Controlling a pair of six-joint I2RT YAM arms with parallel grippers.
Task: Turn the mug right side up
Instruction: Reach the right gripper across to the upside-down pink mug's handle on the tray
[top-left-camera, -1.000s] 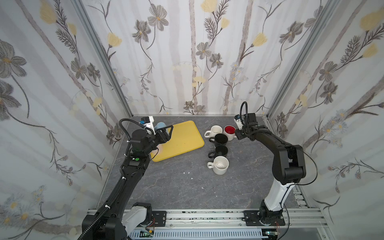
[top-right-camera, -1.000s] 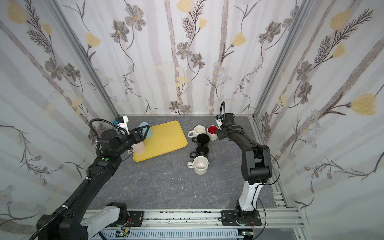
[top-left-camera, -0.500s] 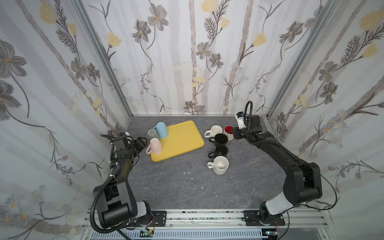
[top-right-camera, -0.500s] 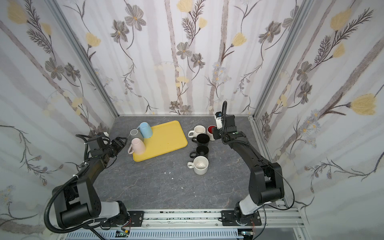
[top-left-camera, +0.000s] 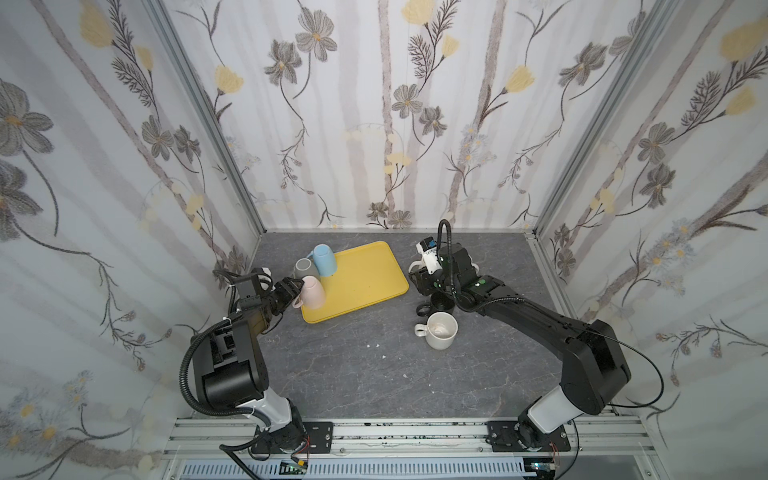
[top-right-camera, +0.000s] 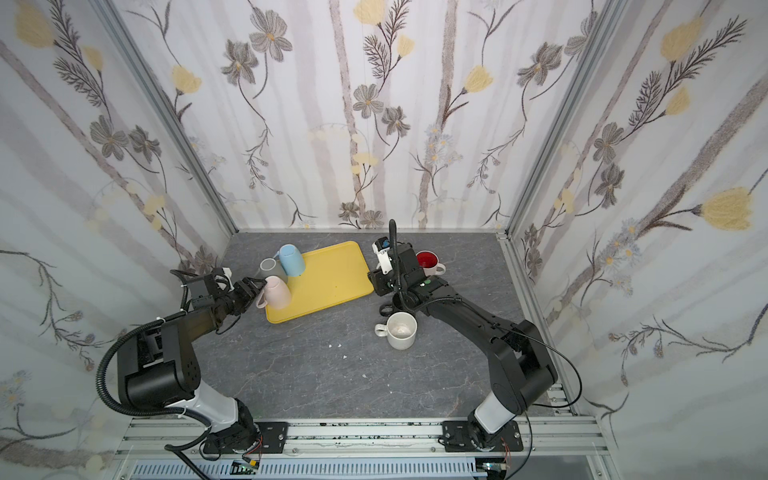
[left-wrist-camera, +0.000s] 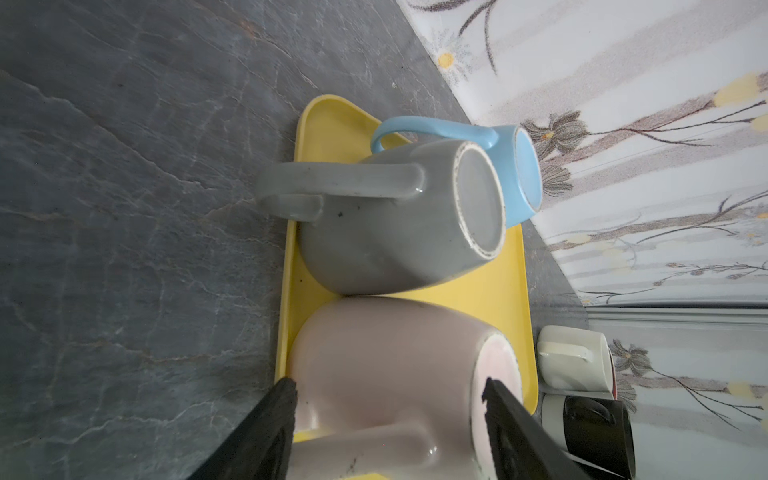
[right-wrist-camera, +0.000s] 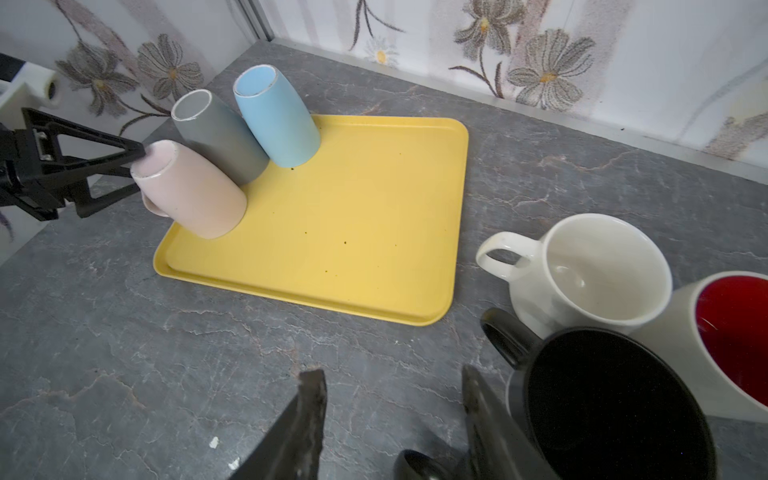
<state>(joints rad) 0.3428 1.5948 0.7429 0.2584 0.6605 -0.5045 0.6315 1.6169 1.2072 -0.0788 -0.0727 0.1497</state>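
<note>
Left gripper (top-left-camera: 294, 286) has swung back in from the counter's left edge to the pink mug (top-left-camera: 314, 293). The mug sits inverted and leaning on the yellow tray's (top-left-camera: 365, 274) left edge. Fingers spread, bracketing its handle side, not clamped. Right gripper (right-wrist-camera: 390, 386) spread, empty, beside black mug (right-wrist-camera: 615, 407). Judgement: grasp imminent, flip not begun.

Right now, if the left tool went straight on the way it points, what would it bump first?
The pink mug on the yellow tray: its handle sits between the open fingers of the left tool. Whether they touch is unclear.
</note>
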